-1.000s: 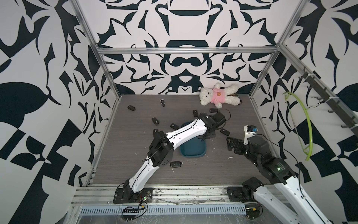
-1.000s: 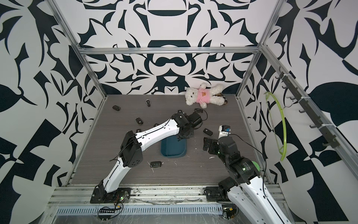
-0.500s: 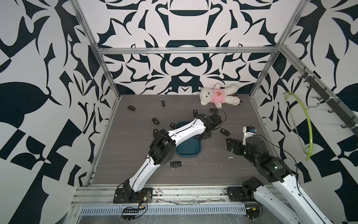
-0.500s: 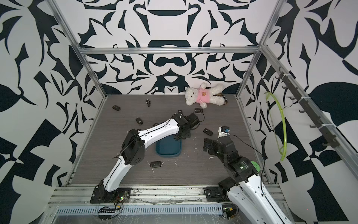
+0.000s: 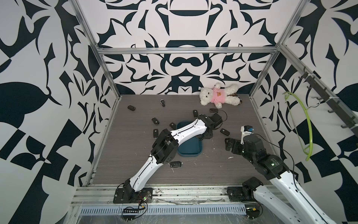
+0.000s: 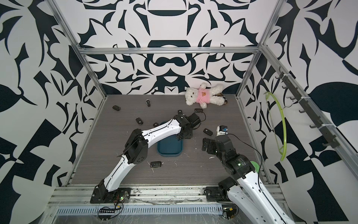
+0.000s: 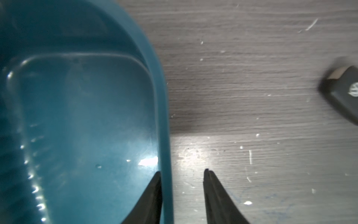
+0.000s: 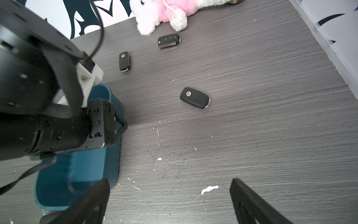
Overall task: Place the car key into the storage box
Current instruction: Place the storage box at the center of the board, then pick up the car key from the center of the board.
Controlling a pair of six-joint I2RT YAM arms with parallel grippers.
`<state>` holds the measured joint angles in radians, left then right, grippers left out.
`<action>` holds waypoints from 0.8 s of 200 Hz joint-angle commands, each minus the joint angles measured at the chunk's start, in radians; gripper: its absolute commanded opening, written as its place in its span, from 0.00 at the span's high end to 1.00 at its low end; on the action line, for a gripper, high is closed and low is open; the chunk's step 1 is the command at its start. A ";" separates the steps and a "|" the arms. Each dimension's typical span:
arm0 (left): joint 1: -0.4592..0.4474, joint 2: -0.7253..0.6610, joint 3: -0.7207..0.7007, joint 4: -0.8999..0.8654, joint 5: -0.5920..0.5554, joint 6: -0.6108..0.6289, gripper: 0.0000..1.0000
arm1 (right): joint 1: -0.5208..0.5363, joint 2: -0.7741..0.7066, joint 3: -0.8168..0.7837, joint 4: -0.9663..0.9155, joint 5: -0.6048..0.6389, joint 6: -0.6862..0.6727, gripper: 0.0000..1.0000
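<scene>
The storage box (image 5: 190,149) (image 6: 170,149) is a teal tray in the middle of the table, partly under my left arm. My left gripper (image 7: 182,171) (image 5: 206,135) is open astride the rim (image 7: 160,97) partway along the box's right side: one finger lies against the inside wall, the other stands clear outside over the table. What shows of the box floor is bare. The nearest car key (image 5: 224,131) (image 8: 194,97) (image 7: 342,93), a black fob, lies on the table just right of the box. My right gripper (image 8: 169,179) (image 5: 229,144) hangs open and empty right of the box.
Several more black key fobs lie around: one by the front of the box (image 5: 175,164), others left of it (image 5: 155,120) and behind it (image 5: 213,110). A white teddy bear in pink (image 5: 219,95) lies at the back. A green hanger (image 5: 308,126) hangs on the right wall.
The left gripper pulled the storage box a little to the left, then its jaws opened off the rim. The right arm shifted slightly.
</scene>
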<state>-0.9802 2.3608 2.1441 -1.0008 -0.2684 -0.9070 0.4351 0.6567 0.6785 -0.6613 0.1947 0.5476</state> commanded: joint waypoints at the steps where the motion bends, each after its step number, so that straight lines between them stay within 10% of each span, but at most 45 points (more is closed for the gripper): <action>1: 0.022 -0.149 -0.078 0.083 0.007 0.016 0.48 | -0.002 0.055 0.032 0.047 0.022 -0.004 0.00; 48: 0.054 -0.389 -0.334 0.251 -0.040 0.076 0.00 | -0.017 0.236 0.104 0.098 0.108 -0.030 0.00; 160: 0.227 -0.738 -0.704 0.420 0.063 0.213 0.01 | -0.311 0.912 0.405 0.237 -0.148 -0.108 0.00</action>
<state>-0.7700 1.6730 1.4567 -0.6220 -0.2375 -0.7403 0.1558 1.4807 0.9970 -0.4702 0.1146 0.4709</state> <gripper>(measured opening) 0.992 0.995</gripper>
